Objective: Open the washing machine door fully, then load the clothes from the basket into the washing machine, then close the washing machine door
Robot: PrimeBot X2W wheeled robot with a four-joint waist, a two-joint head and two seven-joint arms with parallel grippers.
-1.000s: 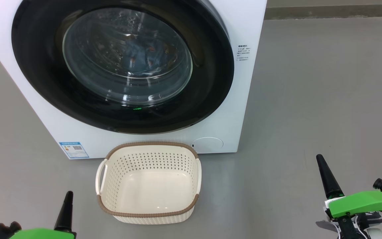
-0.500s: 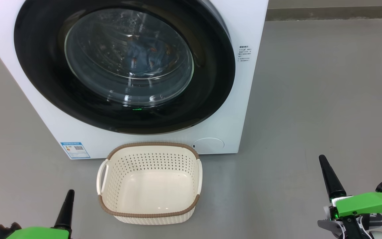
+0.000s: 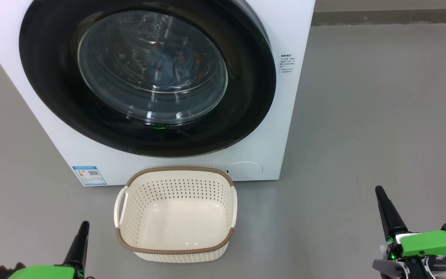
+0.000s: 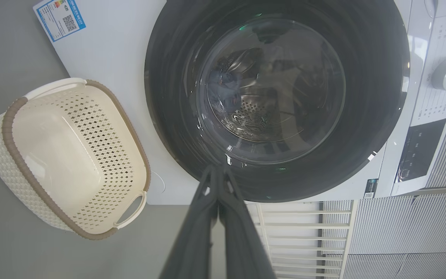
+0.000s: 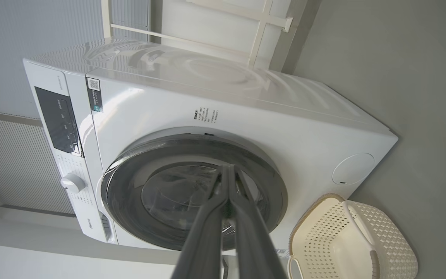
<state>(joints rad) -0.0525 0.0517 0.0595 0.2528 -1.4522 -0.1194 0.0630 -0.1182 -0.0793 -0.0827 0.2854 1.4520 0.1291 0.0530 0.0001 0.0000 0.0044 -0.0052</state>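
Behind the bulging glass window of the washing machine door (image 3: 147, 77), the clothes (image 3: 170, 68) lie in the drum as bunched blue fabric with orange-brown prints. That glossy black door sits shut, flush against the front of the white washing machine (image 3: 296, 116). A blue label sticker (image 3: 89, 175) marks the machine's lower left corner and a round cap (image 3: 244, 169) its lower right. The basket (image 3: 176, 169) stands on the grey floor (image 3: 362, 116) just in front of the machine, below the door, its smooth cream bottom showing and its 2 white handles at the sides.

The left end effector (image 3: 84, 229) hangs at the lower left, near the basket's left side but apart from it. The right end effector (image 3: 380, 193) hangs at the lower right, well apart from basket and machine. In both wrist views each one's 2 dark fingers are pressed together at the tips, with nothing between them, and point toward the door.
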